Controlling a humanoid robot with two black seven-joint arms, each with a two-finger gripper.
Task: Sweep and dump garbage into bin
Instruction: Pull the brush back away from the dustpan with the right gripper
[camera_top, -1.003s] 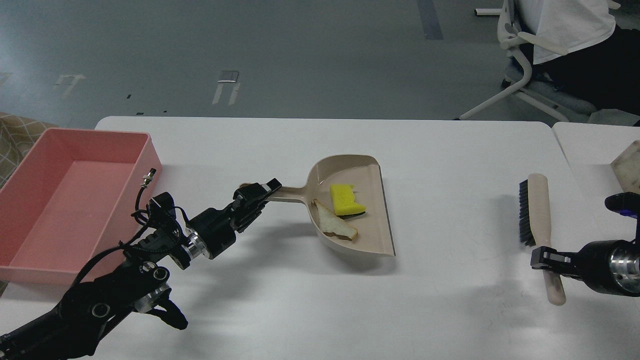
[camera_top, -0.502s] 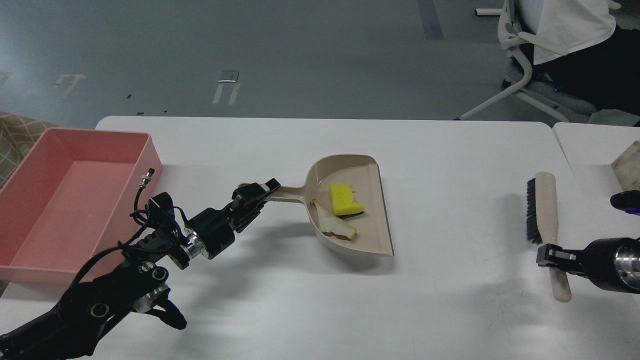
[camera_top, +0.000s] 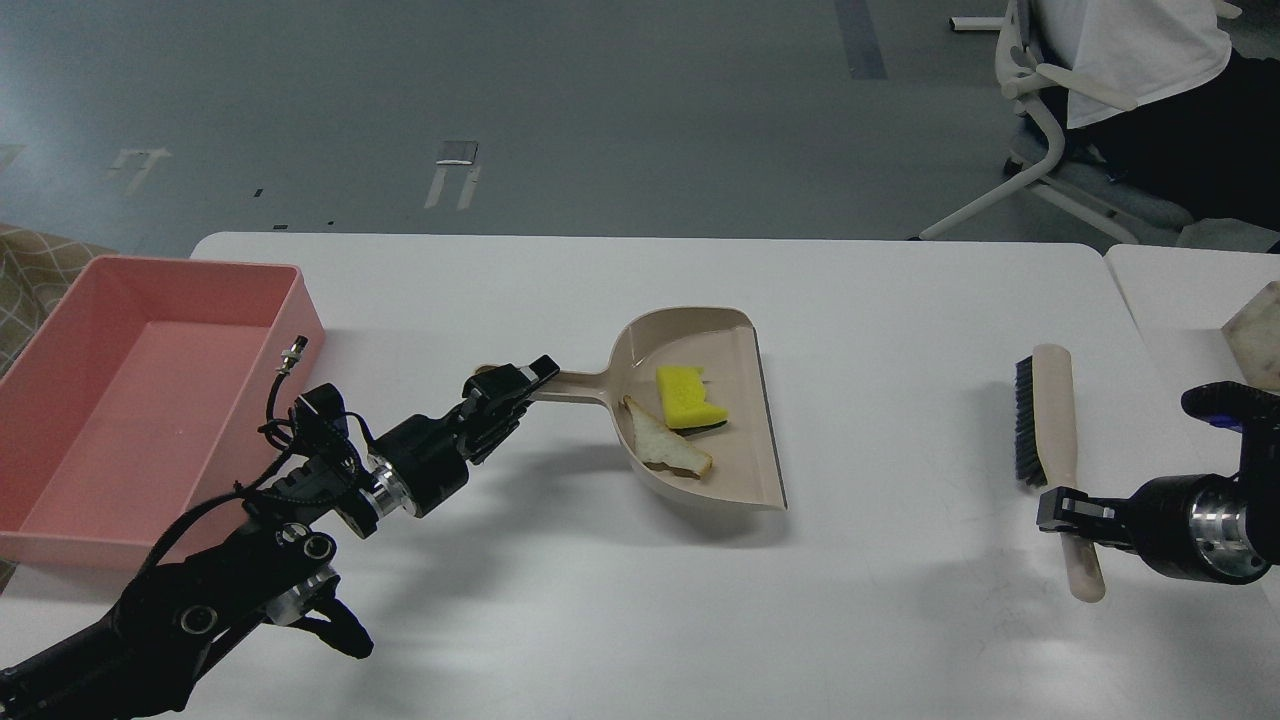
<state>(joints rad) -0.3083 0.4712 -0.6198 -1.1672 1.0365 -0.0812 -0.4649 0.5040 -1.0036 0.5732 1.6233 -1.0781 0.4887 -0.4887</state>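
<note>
The garbage lies in the beige dustpan (camera_top: 745, 450) at the table's middle: a bright yellow sponge piece (camera_top: 688, 396) and a pale crust wedge (camera_top: 664, 449) beside it. My left gripper (camera_top: 512, 384) is shut on the dustpan's handle (camera_top: 575, 386), and the pan casts a shadow beneath it. The pink bin (camera_top: 60, 500) stands at the left edge and looks empty. My right gripper (camera_top: 1066, 511) is shut on the handle of the beige brush (camera_top: 1052, 420) at the right, bristles facing left.
A second white table (camera_top: 1180, 290) abuts on the right with a beige object (camera_top: 1256, 335) on it. An office chair (camera_top: 1040, 150) with a seated person stands beyond the far right corner.
My right gripper has moved the brush left and slightly away from me, after drifting right half a second ago. The dustpan has stayed still in my left gripper.
</note>
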